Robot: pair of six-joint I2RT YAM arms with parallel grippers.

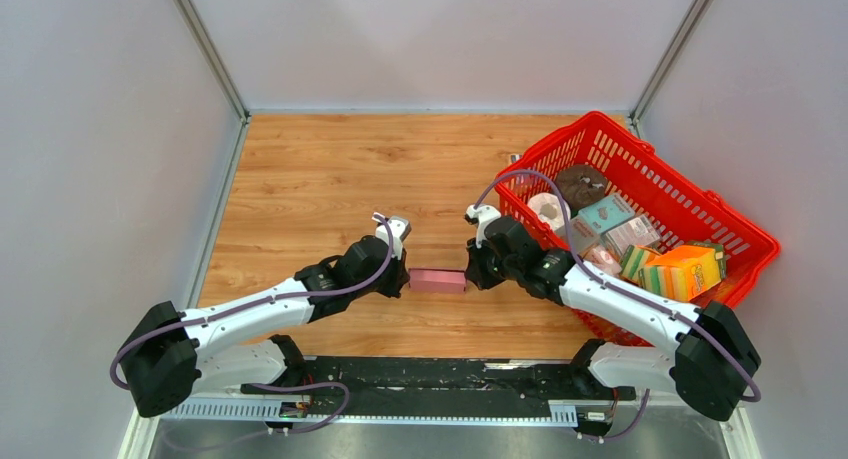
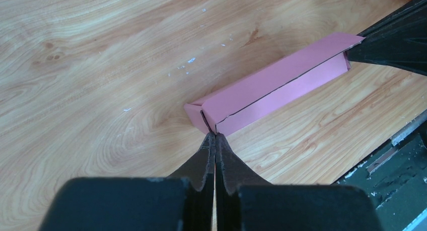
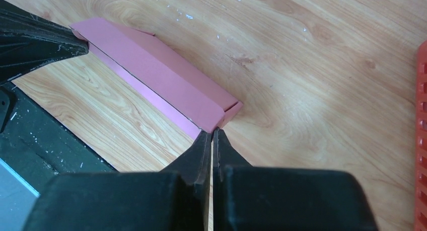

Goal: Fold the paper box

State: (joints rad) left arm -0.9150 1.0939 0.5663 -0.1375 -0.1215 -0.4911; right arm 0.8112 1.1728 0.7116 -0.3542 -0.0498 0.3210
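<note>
1. The paper box (image 1: 437, 280) is held up off the wooden counter (image 1: 320, 179), close to the near edge. It sits between the two arms and clear of the red basket (image 1: 600, 121) at the right.
2. Progress, as I judge it, is far along. The blank is already closed into a long, slim pink bar, with no loose panels spread on the counter.
3. What seems left is the finishing. In the left wrist view a dark seam runs the length of the box, and one long panel edge shows along that seam rather than lying flush.
4. Both ends look not quite shut. Each wrist view shows a small end flap with a narrow gap beside it.
5. The left tool (image 2: 215, 138) has its fingers pressed together with only a hairline slit between them. Its tips pinch the thin card at the box's left end.
6. The right tool (image 3: 212, 134) is closed up the same way, with its tips against the right end. I cannot tell whether this tool nips a sliver of card.
7. The box is thin, matte card, uncrumpled, with crisp creases. It will likely dent or spring open if pushed unevenly.
</note>
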